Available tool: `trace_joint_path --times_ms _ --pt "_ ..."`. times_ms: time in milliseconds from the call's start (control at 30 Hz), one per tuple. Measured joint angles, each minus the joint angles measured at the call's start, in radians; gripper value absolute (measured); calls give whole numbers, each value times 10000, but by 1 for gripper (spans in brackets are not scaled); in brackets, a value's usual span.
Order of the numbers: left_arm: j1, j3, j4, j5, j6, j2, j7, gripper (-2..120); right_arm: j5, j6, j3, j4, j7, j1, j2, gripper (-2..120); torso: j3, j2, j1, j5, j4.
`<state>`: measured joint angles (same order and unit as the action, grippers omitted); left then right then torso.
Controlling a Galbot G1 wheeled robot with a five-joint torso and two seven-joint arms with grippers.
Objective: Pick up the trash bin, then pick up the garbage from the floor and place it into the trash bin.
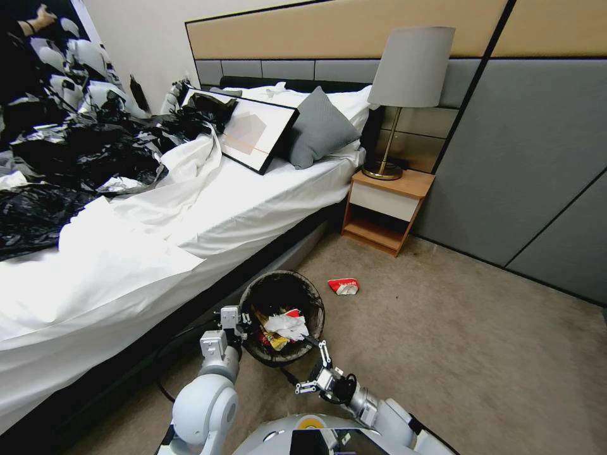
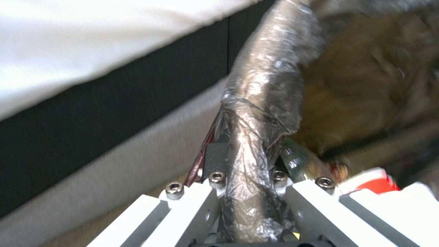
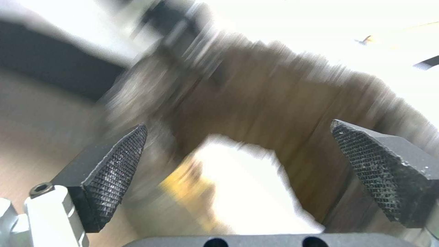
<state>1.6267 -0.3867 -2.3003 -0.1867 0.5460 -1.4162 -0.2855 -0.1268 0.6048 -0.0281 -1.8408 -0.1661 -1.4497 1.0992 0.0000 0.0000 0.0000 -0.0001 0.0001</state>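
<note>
The trash bin [image 1: 278, 276], lined with a dark bag, hangs tilted just above the carpet beside the bed. My left gripper [image 1: 236, 320] is shut on its rim; the left wrist view shows the bag-wrapped rim [image 2: 261, 113] clamped in that gripper [image 2: 245, 171]. Crumpled white paper [image 1: 288, 325] and yellow and red wrappers [image 1: 273, 340] lie inside the bin. One red and white wrapper [image 1: 343, 286] lies on the carpet just beyond the bin. My right gripper [image 1: 314, 366] is open at the bin's near edge, one fingertip by the white paper [image 3: 249, 192] and the other outside the bin.
The bed [image 1: 190, 221], with white sheets, black bags and a framed picture, runs along the left. A wooden nightstand [image 1: 386, 212] with a lamp [image 1: 404, 88] stands against the grey padded wall. Open carpet [image 1: 455, 341] spreads to the right.
</note>
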Motion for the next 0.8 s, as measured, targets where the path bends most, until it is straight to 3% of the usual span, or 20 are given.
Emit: trace_joint_path --times_ms 400,800 --pt "-76 -20 632 163 -226 5 5 0 366 17 -850 -1080 424 -463 828 100 0 0 0 0 -2" --pt "-114 -48 940 274 -453 72 38 0 830 10 -2530 -1788 2277 -2004 2401 100 0 0 0 1 -2"
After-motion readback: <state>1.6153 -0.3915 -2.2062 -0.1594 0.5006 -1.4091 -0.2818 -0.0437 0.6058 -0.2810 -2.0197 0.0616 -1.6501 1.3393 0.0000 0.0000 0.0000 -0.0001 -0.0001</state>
